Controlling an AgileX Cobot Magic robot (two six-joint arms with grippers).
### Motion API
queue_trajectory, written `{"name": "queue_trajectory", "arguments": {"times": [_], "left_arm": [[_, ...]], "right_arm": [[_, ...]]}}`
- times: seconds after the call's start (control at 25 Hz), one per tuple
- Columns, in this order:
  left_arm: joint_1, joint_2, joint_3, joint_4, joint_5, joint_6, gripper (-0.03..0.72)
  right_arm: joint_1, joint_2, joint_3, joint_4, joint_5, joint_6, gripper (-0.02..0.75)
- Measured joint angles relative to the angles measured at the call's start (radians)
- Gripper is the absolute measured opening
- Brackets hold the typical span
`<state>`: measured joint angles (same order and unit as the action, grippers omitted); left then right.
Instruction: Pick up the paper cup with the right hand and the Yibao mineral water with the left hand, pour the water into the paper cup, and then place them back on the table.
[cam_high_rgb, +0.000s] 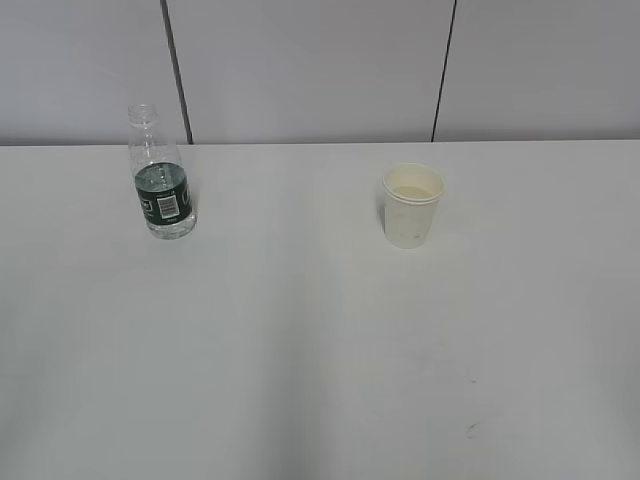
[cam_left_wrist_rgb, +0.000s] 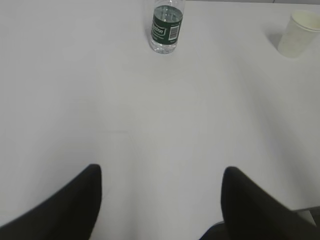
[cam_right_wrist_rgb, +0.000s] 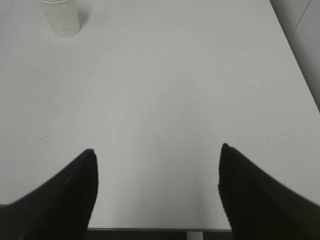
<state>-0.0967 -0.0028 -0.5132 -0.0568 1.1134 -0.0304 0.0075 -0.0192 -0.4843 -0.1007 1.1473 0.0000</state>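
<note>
here, left pincer (cam_left_wrist_rgb: 161, 172) agape, right pincer (cam_right_wrist_rgb: 157, 152) seemingly likewise

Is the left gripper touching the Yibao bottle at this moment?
Apart. In the left wrist view the left gripper is open at the bottom edge, with bare table between it and the Yibao bottle, which stands upright far ahead.

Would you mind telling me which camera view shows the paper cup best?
The exterior view: the paper cup stands whole and upright, its cream inside visible. The left wrist view catches it at the top right corner, cropped by the frame edge; the right wrist view shows only its lower wall at the top left, rim cut off.
</note>
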Motion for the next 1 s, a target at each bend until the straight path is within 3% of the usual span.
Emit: {"name": "queue_trajectory", "arguments": {"times": [1.0], "left_arm": [[0.000,0.000,0.000,0.000,0.000,0.000,0.459]], "right_arm": [[-0.063,0.000,0.000,0.033,-0.001,0.013,0.585]]}}
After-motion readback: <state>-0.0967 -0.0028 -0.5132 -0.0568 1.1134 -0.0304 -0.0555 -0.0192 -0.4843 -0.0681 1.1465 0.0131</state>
